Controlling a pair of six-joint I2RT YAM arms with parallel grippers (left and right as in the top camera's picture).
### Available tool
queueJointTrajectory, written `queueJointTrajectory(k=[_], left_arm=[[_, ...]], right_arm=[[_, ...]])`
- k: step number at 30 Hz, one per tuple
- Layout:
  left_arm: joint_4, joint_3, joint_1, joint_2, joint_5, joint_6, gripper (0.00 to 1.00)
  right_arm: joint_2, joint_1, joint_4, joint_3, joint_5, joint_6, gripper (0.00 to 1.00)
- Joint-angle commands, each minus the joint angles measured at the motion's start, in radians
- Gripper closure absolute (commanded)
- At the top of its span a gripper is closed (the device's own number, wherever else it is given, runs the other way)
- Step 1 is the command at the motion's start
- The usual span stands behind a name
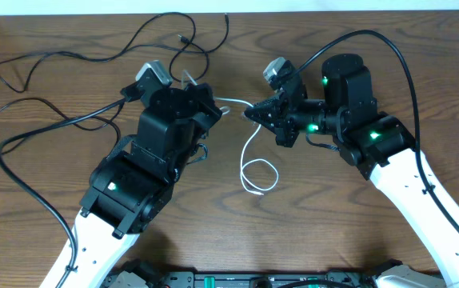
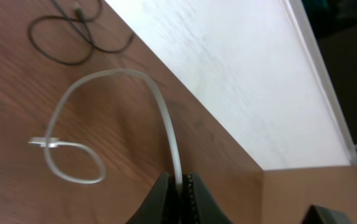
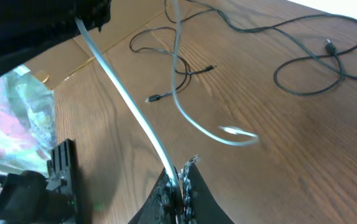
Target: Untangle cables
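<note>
The white cable runs between my two grippers near the table's middle, and its free end hangs in a loop above the wood. My left gripper is shut on the white cable. My right gripper is also shut on it; the cord stretches taut up toward the left arm. Two long black cables lie spread in loops over the left and back of the table, apart from the white one; one's plugs lie near the back edge, the other's at the left.
The table's back edge and a white wall lie close behind the grippers. The arms' own thick black cords arc over the left and right sides. A dark rail runs along the front edge.
</note>
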Motion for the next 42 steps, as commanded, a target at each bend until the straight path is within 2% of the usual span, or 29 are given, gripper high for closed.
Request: queueJointTrajectory(k=[1, 3, 5, 6, 7, 10, 13, 14, 16, 20, 25, 26, 30, 34, 39, 42], left_arm=[[-0.027, 0.018, -0.001, -0.002, -0.083, 0.024, 0.92], [-0.048, 0.018, -0.001, 0.003, -0.083, 0.024, 0.83], [-0.068, 0.018, -0.002, 0.010, -0.083, 0.024, 0.66], [-0.079, 0.018, -0.002, 0.013, -0.082, 0.024, 0.51], [-0.090, 0.018, -0.002, 0.016, -0.079, 0.024, 0.44], [-0.122, 0.018, -0.002, 0.024, -0.066, 0.024, 0.41], [-0.137, 0.018, -0.002, 0.028, 0.000, 0.082, 0.41], [-0.137, 0.018, -0.002, 0.028, 0.030, 0.119, 0.41], [-0.137, 0.018, -0.002, 0.028, 0.098, 0.232, 0.41], [-0.097, 0.018, -0.002, 0.032, 0.325, 0.488, 0.41], [-0.058, 0.018, -0.002, 0.034, 0.394, 0.572, 0.41], [-0.053, 0.018, -0.002, 0.034, 0.397, 0.573, 0.44], [-0.013, 0.018, -0.002, 0.036, 0.501, 0.692, 0.51], [-0.009, 0.018, -0.002, 0.056, 0.502, 0.699, 0.57], [-0.008, 0.018, -0.002, 0.093, 0.507, 0.710, 0.58], [0.016, 0.018, -0.002, 0.100, 0.586, 0.763, 0.59]], right_arm=[[0.002, 0.003, 0.018, 0.012, 0.004, 0.092, 0.99], [0.000, 0.003, 0.043, 0.012, 0.004, 0.156, 0.99], [-0.007, 0.002, 0.069, 0.012, 0.004, 0.218, 0.99], [-0.013, -0.001, 0.086, 0.012, 0.004, 0.258, 0.99], [-0.019, -0.004, 0.105, 0.012, 0.004, 0.307, 0.99], [-0.028, -0.012, 0.150, 0.012, 0.005, 0.433, 0.99], [-0.029, -0.019, 0.183, 0.012, 0.034, 0.616, 0.99], [-0.029, -0.023, 0.182, 0.012, 0.071, 0.718, 0.98], [-0.029, -0.032, 0.194, 0.012, 0.083, 0.840, 0.98], [-0.029, -0.032, 0.198, 0.012, 0.106, 1.016, 0.98], [-0.029, -0.032, 0.198, 0.012, 0.128, 1.242, 0.98], [-0.029, -0.032, 0.198, 0.012, 0.132, 1.274, 0.99], [-0.029, -0.032, 0.198, 0.012, 0.139, 1.328, 0.98], [-0.029, -0.030, 0.207, 0.012, 0.124, 1.344, 0.98], [-0.029, -0.030, 0.220, 0.012, 0.071, 1.377, 0.98], [-0.029, -0.030, 0.219, 0.012, 0.071, 1.377, 0.98]])
